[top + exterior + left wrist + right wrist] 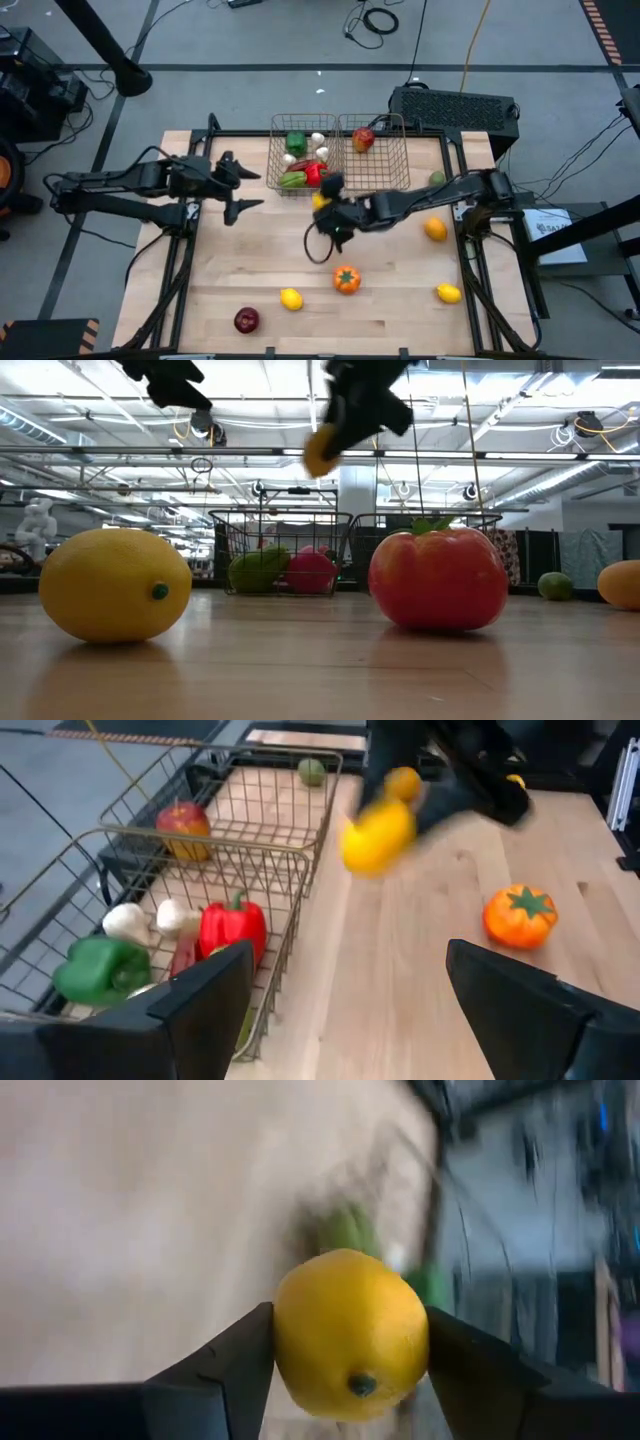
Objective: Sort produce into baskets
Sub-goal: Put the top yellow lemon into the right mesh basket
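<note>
- Jaws of the right gripper (350,1355) clamp a yellow lemon (351,1332), held above the tabletop (400,290) just beside the baskets (308,152).
- Left gripper (240,188) hovers nearby, jaws wide apart, holding nothing.

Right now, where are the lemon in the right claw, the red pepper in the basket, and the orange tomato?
held lemon (350,1335), right wrist view, middle of its rind
red pepper (232,928), left wrist view, its body
orange tomato (346,279), high view, its top
</note>
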